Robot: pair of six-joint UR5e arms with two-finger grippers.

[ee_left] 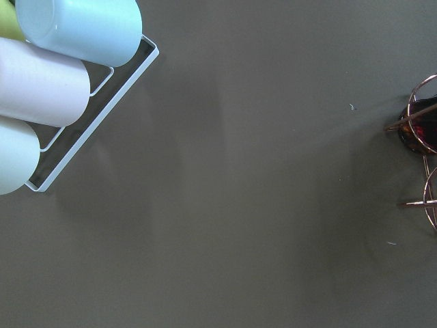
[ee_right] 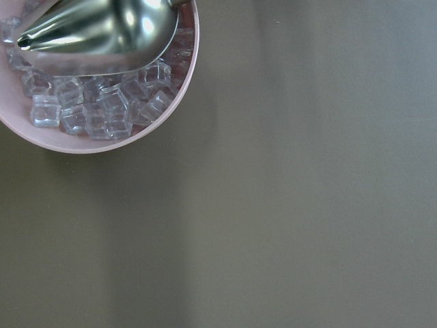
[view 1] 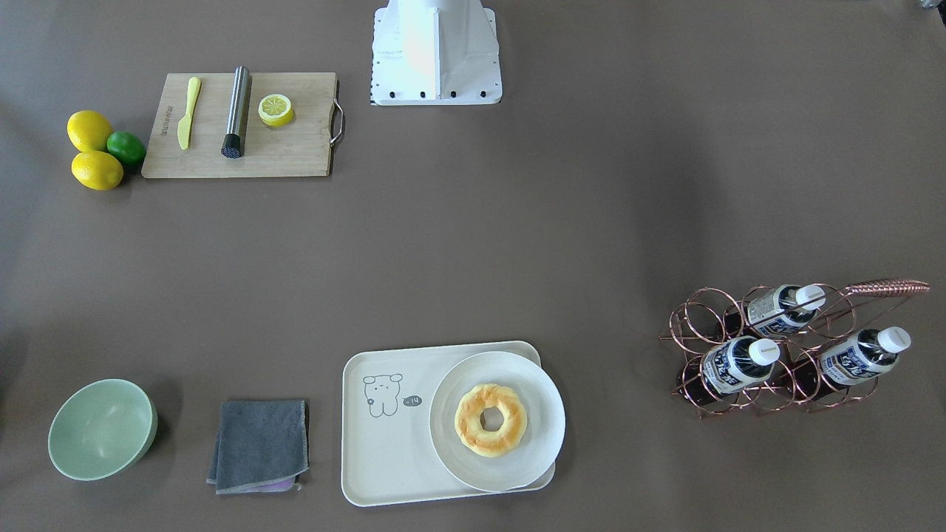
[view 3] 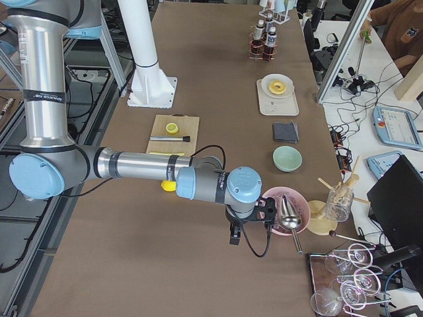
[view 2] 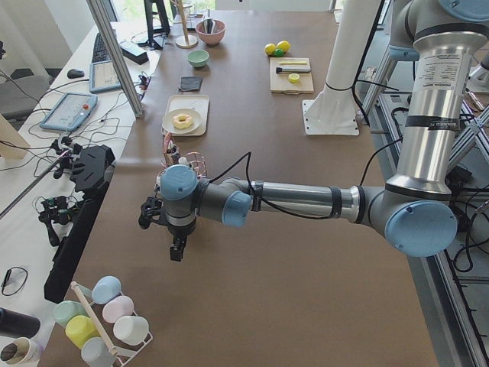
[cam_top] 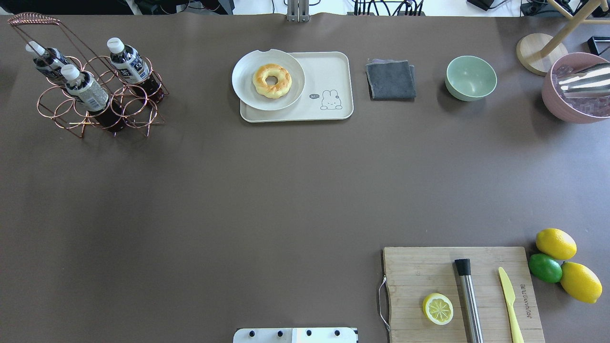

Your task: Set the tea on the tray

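Note:
Three tea bottles (view 1: 739, 363) with white caps and white-and-blue labels lean in a copper wire rack (view 1: 691, 310) at the table's left end; they also show in the overhead view (cam_top: 86, 88). The cream tray (view 1: 392, 451) with the line-drawn bear lies at the far middle edge, and a round white plate (view 1: 532, 391) with a doughnut (view 1: 490, 419) sits on it. My left gripper (view 2: 177, 248) hangs above bare table short of the rack. My right gripper (view 3: 234, 236) hangs near a pink bowl at the other end. I cannot tell whether either gripper is open or shut.
A wooden cutting board (cam_top: 429, 271) holds a half lemon, a steel tube and a yellow knife; two lemons and a lime (cam_top: 545, 267) lie beside it. A grey cloth (cam_top: 391, 78), a green bowl (cam_top: 471, 77), a pink bowl of ice (ee_right: 102, 102) and pastel mugs (ee_left: 75, 27) also stand around.

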